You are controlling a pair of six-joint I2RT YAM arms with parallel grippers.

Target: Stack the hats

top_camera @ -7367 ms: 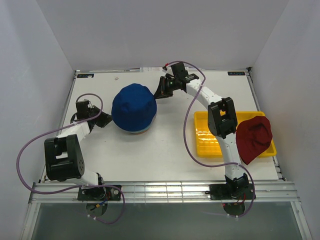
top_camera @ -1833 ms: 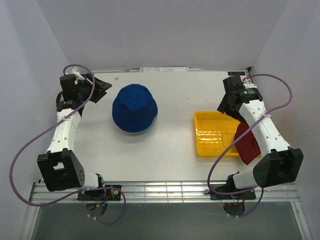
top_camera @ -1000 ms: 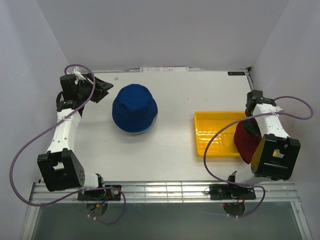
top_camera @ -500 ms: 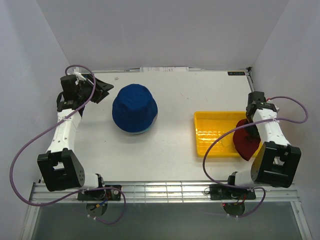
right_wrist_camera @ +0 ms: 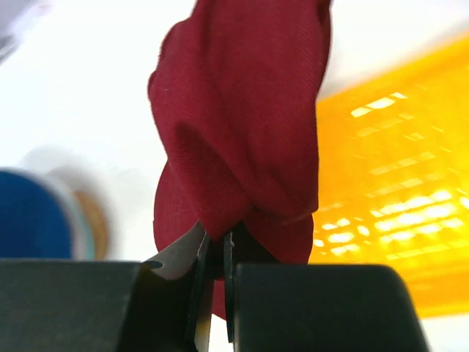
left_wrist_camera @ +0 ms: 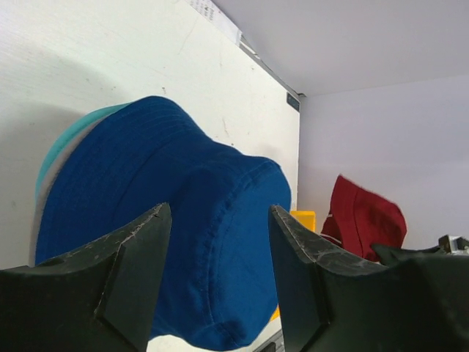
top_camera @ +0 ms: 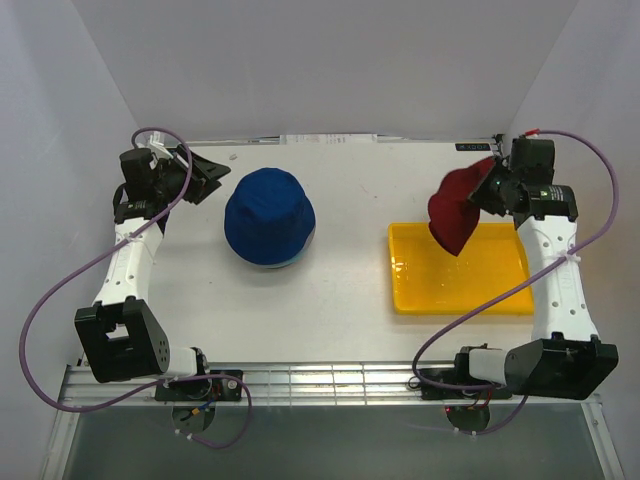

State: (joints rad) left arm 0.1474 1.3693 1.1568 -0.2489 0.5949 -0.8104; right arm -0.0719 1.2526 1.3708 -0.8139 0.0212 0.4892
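Your right pincer [right_wrist_camera: 216, 246] is clamped tight on a fold of the dark red hat [right_wrist_camera: 242, 132], with the fingers nearly meeting and cloth pinched between them. The hat hangs from that grip as a crumpled bunch, crown and brim folded together. From overhead, the dark red hat [top_camera: 455, 210] hangs over the middle of the yellow tray's far edge, at the right side of the counter [top_camera: 350, 290]; the right arm reaches to it from the far right corner. Your left pincer [left_wrist_camera: 218, 211] stands with its fingers spread and nothing between them. It sits near the far left corner of the counter, pointed toward the royal blue hat [top_camera: 268, 215] but apart from it. That blue hat sits crown-up, left of centre, well apart from the tray. In the left wrist view a teal hat [left_wrist_camera: 62, 143] shows as a thin edge under the blue one on its far side, with a pale grey band [left_wrist_camera: 42, 194] between the two, so the pile is layered. What the pile rests on, you cannot make out from here; the right wrist view shows it only as a blur.
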